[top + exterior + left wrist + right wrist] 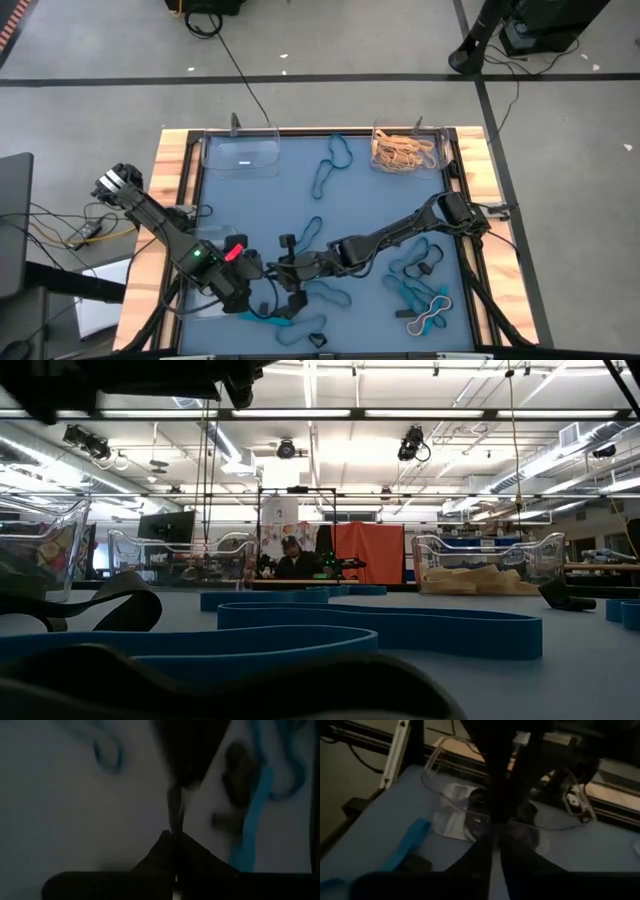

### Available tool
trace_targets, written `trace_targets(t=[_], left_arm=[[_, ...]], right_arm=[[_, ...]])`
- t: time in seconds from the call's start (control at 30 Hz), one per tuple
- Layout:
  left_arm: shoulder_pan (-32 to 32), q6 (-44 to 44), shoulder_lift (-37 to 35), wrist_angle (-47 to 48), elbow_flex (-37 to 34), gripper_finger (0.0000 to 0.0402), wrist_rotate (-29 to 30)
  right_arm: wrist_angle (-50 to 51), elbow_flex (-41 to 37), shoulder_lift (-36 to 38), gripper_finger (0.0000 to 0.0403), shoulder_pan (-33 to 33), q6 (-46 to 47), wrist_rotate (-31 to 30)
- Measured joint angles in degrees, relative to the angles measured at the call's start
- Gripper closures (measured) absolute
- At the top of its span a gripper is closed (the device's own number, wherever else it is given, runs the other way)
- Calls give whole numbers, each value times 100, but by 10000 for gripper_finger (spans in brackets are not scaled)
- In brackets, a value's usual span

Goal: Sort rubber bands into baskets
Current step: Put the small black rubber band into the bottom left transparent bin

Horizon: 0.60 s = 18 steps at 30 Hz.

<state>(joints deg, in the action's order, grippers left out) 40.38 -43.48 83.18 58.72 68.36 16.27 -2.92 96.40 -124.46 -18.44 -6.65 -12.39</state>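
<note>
Since the rubber bands (pixel 333 163) are light, limp loops lying flat, the clenched left gripper (pixel 248 275) should pinch 1 strand low; whether the right gripper (pixel 290 268) grips anything is unclear.

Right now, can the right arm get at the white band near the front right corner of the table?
Probably yes. The white band lies uncovered on the mat, beside teal bands. The right pincer is at mid-table, and nothing stands between them.

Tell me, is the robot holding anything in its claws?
The left claw is shut on what looks like a thin black rubber band, pinched at one end. Whether the right claw also grips it cannot be told.
</note>
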Motion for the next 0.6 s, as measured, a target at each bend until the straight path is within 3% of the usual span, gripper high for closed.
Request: trace_targets(t=[0.2, 0.37, 0.6], left_arm=[[30, -854, -9, 1299, 195, 392, -850], [169, -1424, -9, 1720, 251, 393, -1950], [361, -2105, -9, 1858, 249, 392, -2958]], right_arm=[[-306, -423, -15, 267, 7, 117, 5], [-595, -848, -14, 195, 43, 403, 2], [-833, -1234, -15, 148, 105, 712, 12]])
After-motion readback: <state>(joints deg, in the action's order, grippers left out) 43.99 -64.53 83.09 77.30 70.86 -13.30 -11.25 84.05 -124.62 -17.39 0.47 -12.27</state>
